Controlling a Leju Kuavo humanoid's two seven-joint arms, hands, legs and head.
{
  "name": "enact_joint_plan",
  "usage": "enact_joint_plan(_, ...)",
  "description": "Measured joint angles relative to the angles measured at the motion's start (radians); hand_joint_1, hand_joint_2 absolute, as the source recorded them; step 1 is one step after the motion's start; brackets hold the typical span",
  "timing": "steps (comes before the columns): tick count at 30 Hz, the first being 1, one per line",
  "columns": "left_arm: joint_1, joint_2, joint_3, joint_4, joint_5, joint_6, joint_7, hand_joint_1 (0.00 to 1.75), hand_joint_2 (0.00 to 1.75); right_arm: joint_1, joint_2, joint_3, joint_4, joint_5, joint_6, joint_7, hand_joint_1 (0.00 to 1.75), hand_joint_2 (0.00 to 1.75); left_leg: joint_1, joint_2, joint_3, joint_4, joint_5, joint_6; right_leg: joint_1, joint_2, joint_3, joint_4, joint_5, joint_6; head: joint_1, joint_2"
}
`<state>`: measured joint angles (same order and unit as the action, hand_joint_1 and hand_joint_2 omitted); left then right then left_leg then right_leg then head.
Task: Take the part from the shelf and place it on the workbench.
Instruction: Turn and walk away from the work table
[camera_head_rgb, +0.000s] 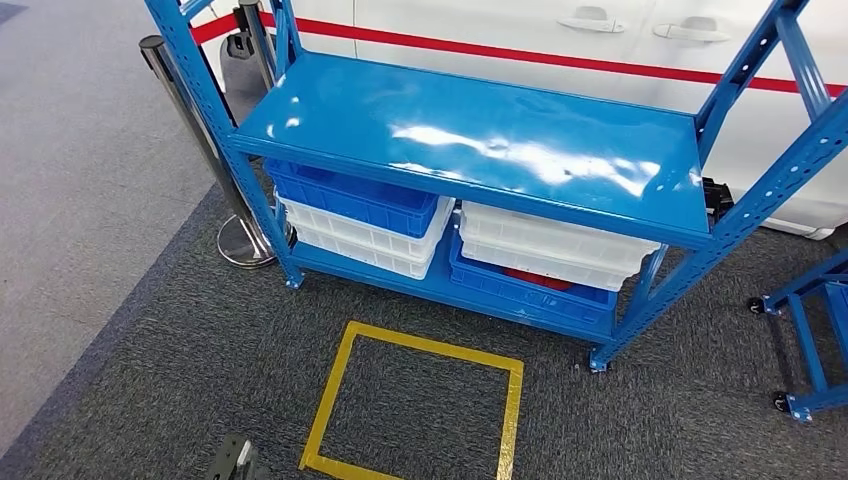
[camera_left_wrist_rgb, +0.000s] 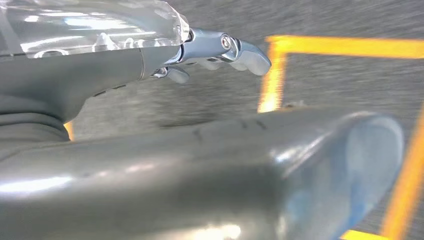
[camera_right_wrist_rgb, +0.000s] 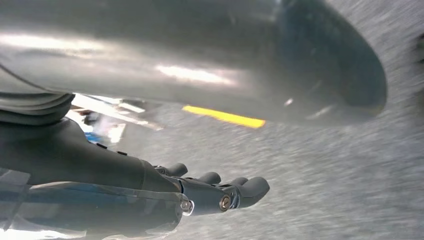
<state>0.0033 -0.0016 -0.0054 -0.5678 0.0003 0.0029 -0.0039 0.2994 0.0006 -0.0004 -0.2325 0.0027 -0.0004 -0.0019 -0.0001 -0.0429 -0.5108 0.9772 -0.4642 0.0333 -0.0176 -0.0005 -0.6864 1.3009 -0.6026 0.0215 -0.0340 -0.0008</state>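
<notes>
Blue shelf (camera_head_rgb: 480, 140) stands ahead at twelve o'clock, its glossy top board bare. On the lower tier: stacked blue and white bins (camera_head_rgb: 365, 215) at eleven o'clock, a second white-over-blue stack (camera_head_rgb: 545, 255) at one o'clock, with something red (camera_head_rgb: 540, 278) just visible inside; whether this is the part cannot be told. A yellow tape square (camera_head_rgb: 415, 405) marks the dark carpet before the shelf. A chrome stanchion (camera_head_rgb: 205, 150) stands at ten o'clock, a white car (camera_head_rgb: 620, 40) behind. Left hand (camera_left_wrist_rgb: 210, 55) and right hand (camera_right_wrist_rgb: 200, 192) hang over the carpet, fingers extended and apart, holding nothing.
</notes>
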Motion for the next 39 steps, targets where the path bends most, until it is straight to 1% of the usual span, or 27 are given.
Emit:
enact_joint_plan(1,-0.001,0.0,0.0,-0.007,0.0,0.0,0.0,0.0,0.0,0.003,-0.001,0.0,0.008,0.0,0.0,0.0,0.0,0.0,0.0,-0.004,0.009,0.0,-0.006,-0.002,0.0,0.0,0.004,-0.03,0.036,0.0,0.0,0.0)
enact_joint_plan(3,0.019,-0.001,0.0,0.001,0.0,0.0,0.002,0.0,0.0,-0.011,-0.003,0.0,0.0,0.0,-0.001,-0.001,0.0,0.0,0.0,-0.006,0.026,0.002,-0.023,-0.01,0.0,0.0,0.053,-0.166,0.125,-0.004,0.001,0.0)
enact_joint_plan(4,0.037,-0.002,0.0,0.015,0.0,0.0,0.003,0.0,0.0,-0.029,-0.004,0.0,-0.014,0.0,-0.001,-0.002,0.0,0.0,-0.001,-0.004,0.031,0.004,-0.033,-0.014,0.0,0.0,0.077,-0.224,0.153,-0.008,0.0,0.0)
enact_joint_plan(5,0.06,-0.002,0.0,0.035,0.0,0.0,0.003,0.0,0.0,-0.051,-0.004,0.0,-0.034,0.0,0.0,-0.002,0.0,0.0,-0.002,-0.001,0.034,0.006,-0.043,-0.019,0.002,0.001,0.092,-0.259,0.164,-0.013,0.0,0.0)
enact_joint_plan(8,0.139,-0.002,0.0,0.118,0.0,0.0,0.004,0.0,0.0,-0.136,-0.003,0.0,-0.123,0.0,0.0,-0.002,0.0,0.0,-0.003,0.005,0.042,0.006,-0.06,-0.032,0.004,0.003,0.1,-0.274,0.153,-0.028,0.0,0.0)
enact_joint_plan(10,0.195,-0.002,0.0,0.18,0.0,0.0,0.004,0.0,0.0,-0.191,0.0,0.0,-0.189,0.0,0.001,-0.003,0.0,0.0,-0.001,0.014,0.032,0.042,-0.083,-0.044,0.001,0.007,0.11,-0.279,0.147,-0.038,-0.001,0.0)
enact_joint_plan(11,0.222,-0.002,0.0,0.213,0.0,0.0,0.004,0.0,0.0,-0.217,0.001,0.0,-0.223,0.0,0.001,-0.003,0.0,0.0,0.001,0.02,0.007,0.093,-0.107,-0.05,-0.001,0.008,0.116,-0.281,0.144,-0.042,-0.002,0.0)
enact_joint_plan(13,0.268,-0.002,0.0,0.278,0.0,0.0,0.004,0.0,0.0,-0.263,0.001,0.0,-0.285,0.0,0.002,-0.004,0.0,0.0,0.005,0.029,-0.081,0.241,-0.164,-0.061,-0.001,0.013,0.125,-0.28,0.134,-0.045,-0.002,0.0)
enact_joint_plan(14,0.286,-0.002,0.0,0.303,0.0,0.0,0.004,0.0,0.0,-0.28,0.0,0.0,-0.31,0.0,0.002,-0.003,0.0,0.0,0.007,0.031,-0.122,0.299,-0.176,-0.063,-0.001,0.017,0.13,-0.28,0.129,-0.045,-0.003,0.0)
enact_joint_plan(15,0.299,-0.001,0.0,0.32,0.0,0.0,0.004,0.0,0.0,-0.291,0.0,-0.001,-0.326,0.0,0.002,-0.003,0.0,0.0,0.008,0.032,-0.148,0.323,-0.167,-0.064,-0.001,0.021,0.137,-0.28,0.124,-0.044,-0.002,0.0)
enact_joint_plan(16,0.305,-0.001,0.0,0.329,0.0,0.0,0.004,0.0,0.0,-0.295,-0.001,-0.001,-0.335,0.0,0.002,-0.003,0.0,0.0,0.008,0.033,-0.153,0.304,-0.134,-0.062,-0.001,0.023,0.145,-0.28,0.118,-0.043,-0.003,0.0)
enact_joint_plan(18,0.295,0.0,0.0,0.327,0.0,0.0,0.003,0.0,0.0,-0.283,-0.001,-0.001,-0.33,0.0,0.002,-0.002,0.0,0.0,0.006,0.037,-0.113,0.17,-0.035,-0.052,-0.001,0.022,0.165,-0.281,0.104,-0.039,-0.002,0.0)
enact_joint_plan(19,0.277,0.0,0.0,0.317,0.0,0.0,0.003,0.0,0.0,-0.267,0.0,-0.001,-0.318,0.0,0.002,-0.001,0.0,0.0,0.003,0.039,-0.089,0.104,0.001,-0.044,0.0,0.019,0.172,-0.281,0.097,-0.035,-0.002,0.0)
enact_joint_plan(20,0.253,0.0,0.0,0.299,0.0,0.0,0.002,0.0,0.0,-0.247,0.0,-0.001,-0.299,0.0,0.002,-0.001,0.0,0.0,0.0,0.041,-0.072,0.061,0.021,-0.036,0.0,0.015,0.176,-0.282,0.091,-0.031,-0.002,0.0)
enact_joint_plan(22,0.2,0.0,0.0,0.25,0.0,0.0,0.001,0.0,0.0,-0.199,0.0,-0.001,-0.248,0.0,0.002,-0.001,0.0,0.0,-0.006,0.04,-0.064,0.043,0.023,-0.025,-0.001,0.007,0.179,-0.285,0.086,-0.021,-0.002,0.0)
enact_joint_plan(24,0.144,0.0,0.0,0.186,0.0,0.0,0.001,0.0,0.0,-0.145,0.001,0.0,-0.186,0.0,0.002,0.0,0.0,0.0,-0.004,0.034,-0.058,0.031,0.025,-0.015,0.0,0.002,0.185,-0.283,0.08,-0.012,-0.002,0.0)
enact_joint_plan(26,0.089,-0.001,0.0,0.117,0.0,0.0,0.0,0.0,0.87,-0.09,0.001,0.0,-0.12,0.0,0.002,0.0,0.0,0.0,0.001,0.028,-0.048,0.016,0.028,-0.005,0.002,0.002,0.163,-0.228,0.045,-0.006,0.0,0.0)
enact_joint_plan(28,0.04,-0.001,0.0,0.055,0.0,0.0,0.0,0.0,1.75,-0.043,0.001,0.0,-0.057,0.0,0.002,0.0,0.0,0.0,0.0,0.02,-0.044,0.013,0.025,0.001,0.002,0.003,0.092,-0.1,-0.015,-0.003,0.001,0.0)
enact_joint_plan(29,0.021,-0.001,0.0,0.032,0.0,0.0,0.0,0.0,1.75,-0.025,0.0,0.0,-0.031,0.0,0.001,0.0,0.0,0.0,-0.001,0.015,-0.044,0.013,0.024,0.003,0.002,0.002,0.056,-0.04,-0.035,-0.001,0.001,0.0)
enact_joint_plan(30,0.007,-0.001,0.0,0.013,0.0,0.0,0.0,0.0,1.75,-0.011,0.0,0.0,-0.011,0.0,0.001,0.0,0.0,0.44,-0.002,0.01,-0.043,0.014,0.022,0.003,0.002,0.002,0.031,-0.007,-0.036,0.0,0.0,0.0)
enact_joint_plan(31,-0.001,0.0,0.0,0.001,0.0,0.0,0.0,0.0,1.75,-0.003,-0.001,0.0,0.002,0.0,0.0,0.0,0.0,0.87,-0.002,0.006,-0.04,0.016,0.02,0.003,0.002,0.002,0.026,-0.012,-0.016,0.001,0.0,0.0)
enact_joint_plan(32,0.0,0.0,0.0,-0.005,0.0,0.001,0.001,0.0,1.75,-0.002,-0.002,0.0,0.008,0.0,0.0,0.0,0.0,1.31,-0.002,0.003,-0.037,0.017,0.017,0.001,0.001,0.002,0.042,-0.059,0.023,0.0,0.001,0.0)
enact_joint_plan(33,0.008,-0.001,0.0,-0.003,0.0,0.001,0.001,0.0,1.75,-0.009,-0.003,0.0,0.006,0.0,0.0,-0.001,0.0,1.75,-0.001,0.002,-0.033,0.02,0.013,-0.002,0.001,0.002,0.072,-0.13,0.067,-0.002,0.001,0.0)
enact_joint_plan(34,0.022,-0.001,0.0,0.006,0.0,0.001,0.002,0.0,1.75,-0.022,-0.004,0.0,-0.004,0.0,-0.001,-0.001,0.0,1.75,-0.003,0.003,-0.032,0.022,0.008,-0.007,0.003,0.001,0.102,-0.197,0.099,-0.005,0.001,0.0)
enact_joint_plan(35,0.042,-0.002,0.001,0.022,0.0,0.001,0.003,0.0,1.75,-0.043,-0.004,0.0,-0.021,0.0,-0.001,-0.002,0.0,1.75,-0.005,0.006,-0.032,0.025,0.002,-0.011,0.004,0.001,0.124,-0.247,0.119,-0.009,0.0,0.0)
enact_joint_plan(36,0.065,-0.002,0.001,0.044,0.0,0.001,0.003,0.0,1.75,-0.068,-0.004,0.0,-0.045,0.0,-0.001,-0.002,0.0,1.75,-0.006,0.009,-0.032,0.026,-0.002,-0.015,0.005,0.002,0.135,-0.271,0.125,-0.014,0.0,0.0)
enact_joint_plan(39,0.148,-0.002,0.0,0.132,0.0,0.001,0.004,0.0,1.75,-0.152,-0.003,0.0,-0.136,0.0,0.0,-0.003,0.0,1.75,-0.007,0.017,-0.029,0.031,-0.01,-0.028,0.004,0.007,0.137,-0.281,0.125,-0.028,0.0,0.0)
